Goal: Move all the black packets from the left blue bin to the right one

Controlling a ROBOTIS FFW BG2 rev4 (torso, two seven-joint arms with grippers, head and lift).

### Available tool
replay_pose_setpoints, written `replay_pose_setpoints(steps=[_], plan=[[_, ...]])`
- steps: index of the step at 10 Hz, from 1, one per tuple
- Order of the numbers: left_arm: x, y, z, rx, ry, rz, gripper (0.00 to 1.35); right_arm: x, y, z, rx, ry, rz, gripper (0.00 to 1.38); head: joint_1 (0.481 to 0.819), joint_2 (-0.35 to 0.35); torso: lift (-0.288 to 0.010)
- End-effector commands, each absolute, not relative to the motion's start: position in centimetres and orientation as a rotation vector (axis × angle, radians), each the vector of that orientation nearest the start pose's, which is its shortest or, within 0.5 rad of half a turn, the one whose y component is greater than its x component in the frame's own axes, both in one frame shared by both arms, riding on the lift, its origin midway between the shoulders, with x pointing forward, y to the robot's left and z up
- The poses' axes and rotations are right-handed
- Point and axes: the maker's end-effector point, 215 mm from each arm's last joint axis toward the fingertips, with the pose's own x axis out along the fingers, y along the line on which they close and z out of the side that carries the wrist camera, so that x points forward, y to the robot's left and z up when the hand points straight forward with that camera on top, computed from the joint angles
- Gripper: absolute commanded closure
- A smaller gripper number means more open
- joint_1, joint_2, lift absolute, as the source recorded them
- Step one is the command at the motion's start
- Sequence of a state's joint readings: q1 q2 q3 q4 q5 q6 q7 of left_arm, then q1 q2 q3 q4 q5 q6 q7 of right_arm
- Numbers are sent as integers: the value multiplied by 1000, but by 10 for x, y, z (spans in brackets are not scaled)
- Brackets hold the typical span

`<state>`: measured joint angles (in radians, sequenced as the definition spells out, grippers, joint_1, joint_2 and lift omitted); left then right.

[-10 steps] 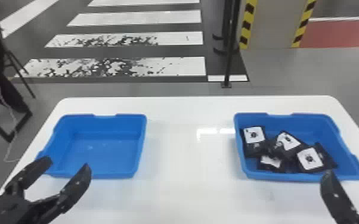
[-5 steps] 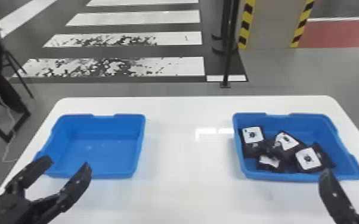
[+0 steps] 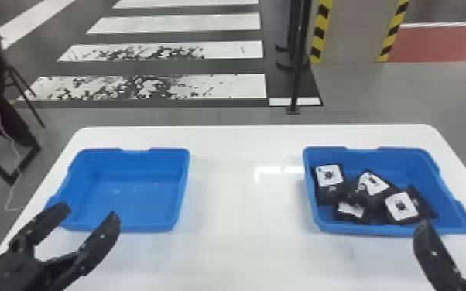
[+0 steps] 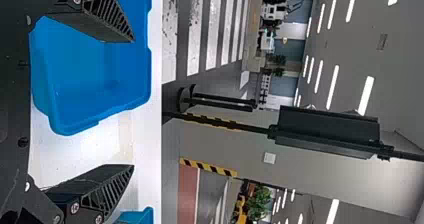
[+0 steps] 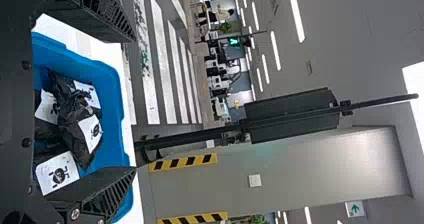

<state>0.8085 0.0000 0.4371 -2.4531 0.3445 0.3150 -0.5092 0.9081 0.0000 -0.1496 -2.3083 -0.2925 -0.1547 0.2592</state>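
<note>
Tabletop (image 3: pixel 240 240) between 2 bin rims (image 3: pixel 375 230)

The head view's right edge cuts off part of the right claw (image 3: pixel 456 229).

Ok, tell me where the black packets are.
In the head view, the black packets lie heaped in the blue bin on the right side of the white table, just beyond the open right gripper.
</note>
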Motion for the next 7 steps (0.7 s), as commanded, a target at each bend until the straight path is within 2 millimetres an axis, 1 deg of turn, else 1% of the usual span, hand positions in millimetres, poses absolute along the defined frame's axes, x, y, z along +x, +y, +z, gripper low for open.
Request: replay_pose_setpoints(steps=[1, 6, 7], plan=[[340, 296, -296, -110, 175, -239, 160, 330, -253, -292, 171, -23, 119, 116, 695, 76, -140], [340, 295, -297, -114, 177, -241, 160, 329, -253, -293, 177, -19, 117, 116, 695, 75, -140], [338, 295, -300, -119, 185, -241, 162, 329, -253, -293, 183, -20, 118, 116, 695, 75, -140]])
